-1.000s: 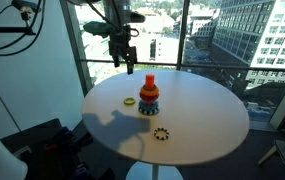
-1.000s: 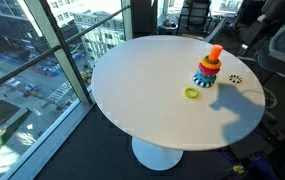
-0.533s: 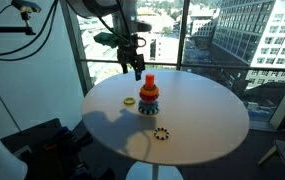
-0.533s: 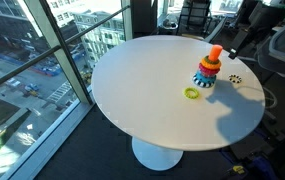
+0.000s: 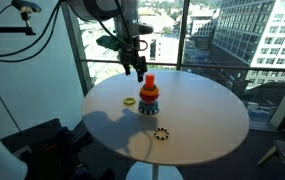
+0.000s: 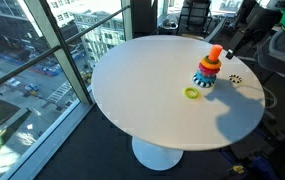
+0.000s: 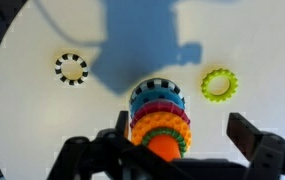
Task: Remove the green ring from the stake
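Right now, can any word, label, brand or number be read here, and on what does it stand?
None readable: no text shows on the colourful plastic ring-stacking toy, the round white table, the yellow flat ring or the black-and-white dotted ring.

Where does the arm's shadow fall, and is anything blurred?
Wrist view: the shadow darkens the table just above the stake in frame and misses the yellow ring; the fingers look soft. In an exterior view, the windows backlight the scene and the shadow falls on the table toward the camera.

Legible text: none | Labels, brands, numbers, signs: none readable on toy, table, arm or windows | Views checked: all three
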### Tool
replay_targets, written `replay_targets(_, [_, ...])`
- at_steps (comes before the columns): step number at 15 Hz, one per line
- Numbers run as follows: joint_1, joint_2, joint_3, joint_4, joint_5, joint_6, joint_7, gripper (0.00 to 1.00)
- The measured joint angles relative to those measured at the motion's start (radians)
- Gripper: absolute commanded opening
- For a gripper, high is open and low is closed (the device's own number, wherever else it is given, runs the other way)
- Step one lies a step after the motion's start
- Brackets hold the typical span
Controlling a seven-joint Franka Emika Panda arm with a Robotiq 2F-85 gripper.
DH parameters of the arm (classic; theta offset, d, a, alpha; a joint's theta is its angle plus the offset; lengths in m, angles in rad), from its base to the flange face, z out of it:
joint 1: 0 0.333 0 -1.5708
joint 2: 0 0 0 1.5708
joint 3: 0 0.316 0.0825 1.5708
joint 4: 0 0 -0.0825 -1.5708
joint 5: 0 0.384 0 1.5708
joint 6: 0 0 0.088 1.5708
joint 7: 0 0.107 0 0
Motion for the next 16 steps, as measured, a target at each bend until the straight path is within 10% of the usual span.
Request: replay_targets(16, [-0.002,0.206,-0.005,0.039,-0.043,0.291,0.114,1.0])
